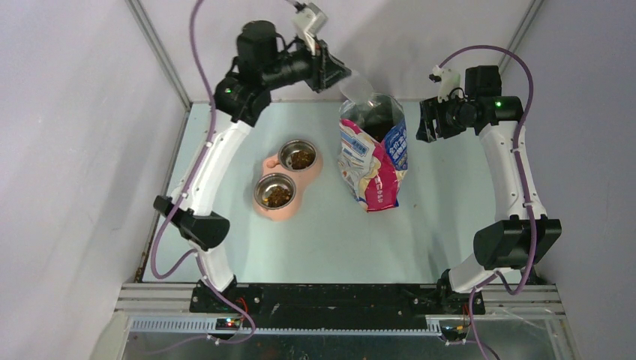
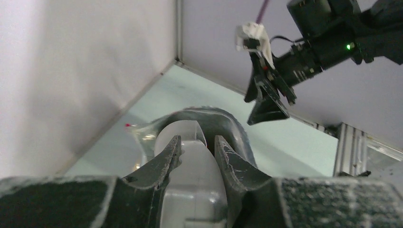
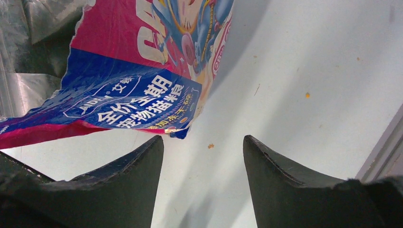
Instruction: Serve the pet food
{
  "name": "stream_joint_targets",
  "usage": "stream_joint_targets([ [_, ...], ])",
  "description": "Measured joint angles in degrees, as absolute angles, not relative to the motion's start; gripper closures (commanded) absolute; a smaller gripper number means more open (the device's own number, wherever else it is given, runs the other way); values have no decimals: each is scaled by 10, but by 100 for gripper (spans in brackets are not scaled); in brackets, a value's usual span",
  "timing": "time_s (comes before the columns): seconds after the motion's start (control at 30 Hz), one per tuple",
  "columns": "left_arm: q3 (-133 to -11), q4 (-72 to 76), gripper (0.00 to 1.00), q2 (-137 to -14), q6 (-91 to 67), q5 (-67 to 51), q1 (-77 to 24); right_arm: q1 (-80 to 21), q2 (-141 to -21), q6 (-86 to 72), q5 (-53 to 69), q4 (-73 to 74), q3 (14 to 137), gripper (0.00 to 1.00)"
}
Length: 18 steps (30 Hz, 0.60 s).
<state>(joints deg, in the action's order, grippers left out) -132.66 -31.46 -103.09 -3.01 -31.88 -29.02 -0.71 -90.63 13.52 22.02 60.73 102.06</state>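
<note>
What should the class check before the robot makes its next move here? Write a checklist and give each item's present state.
1. Left gripper shut on the scoop: ok.
2. Scoop above the open mouth of the bag: ok.
3. Bag standing upright: ok.
4. Right gripper steadying the bag: not ok; it is open beside the bag and grips nothing.
5. Pet food in both bowls: ok.
6. Scoop loaded: cannot tell.
</note>
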Motion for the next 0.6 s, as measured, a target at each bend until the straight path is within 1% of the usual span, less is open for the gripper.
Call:
stream_joint_targets([
  [0.17,-1294,-339,100,-1049,-31,-312,-329,-7,-906,134,220,607,1021,34],
  [0.37,-1236,-342,100,-1056,-40,-291,-343,-7,-906,133,220,607,1021,34],
  [0.5,-1224,-319,100,-1086,-46,-232,-366,-7,-904,128,221,607,1021,34],
  [0.6,-1192,-296,100,-1104,-53,-154,-396,-7,-901,122,226,607,1020,34],
])
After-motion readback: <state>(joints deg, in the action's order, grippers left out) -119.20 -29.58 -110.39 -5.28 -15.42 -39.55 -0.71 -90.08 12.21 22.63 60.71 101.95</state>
